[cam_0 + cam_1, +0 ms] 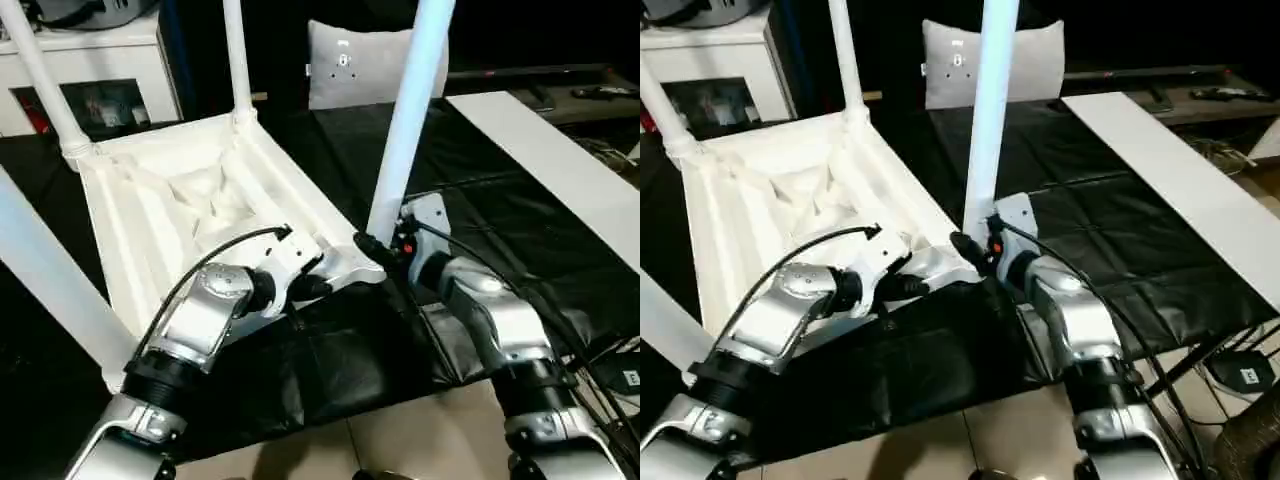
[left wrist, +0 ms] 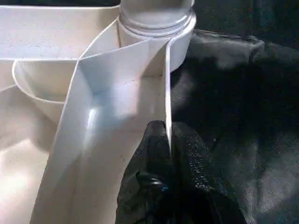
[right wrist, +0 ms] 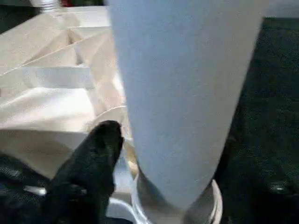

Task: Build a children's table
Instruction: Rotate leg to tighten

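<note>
At the upper left of the head views stands a white cabinet [image 1: 85, 75]. In front of it, filling the left half of the frame, the tabletop [image 1: 190, 200] lies upside down on a black-covered counter [image 1: 480, 200], its ribbed underside facing up. Legs stand in its corner sockets: one at the far left corner [image 1: 40, 75], one at the far corner near top centre [image 1: 236, 55], one cut by the left edge of the frame [image 1: 45, 280], and the nearest one [image 1: 410, 110] rising from the socket at the frame's centre.

The left end effector [image 2: 169, 140] sits just left of centre, pinched shut on the thin rim wall of the tabletop beside that near socket; in the left wrist view a black finger [image 2: 149, 149] lies on either side of the wall.

The right end effector [image 1: 375, 245] is at the foot of the nearest leg, where it enters the socket. In the right wrist view one black finger [image 3: 100, 144] shows beside the leg's base. Whether its fingers grip the leg or stand loose around it cannot be told.

A grey cushion [image 1: 350, 65] sits at top centre, and a long white board [image 1: 560, 170] runs diagonally down the right side of the frame.
</note>
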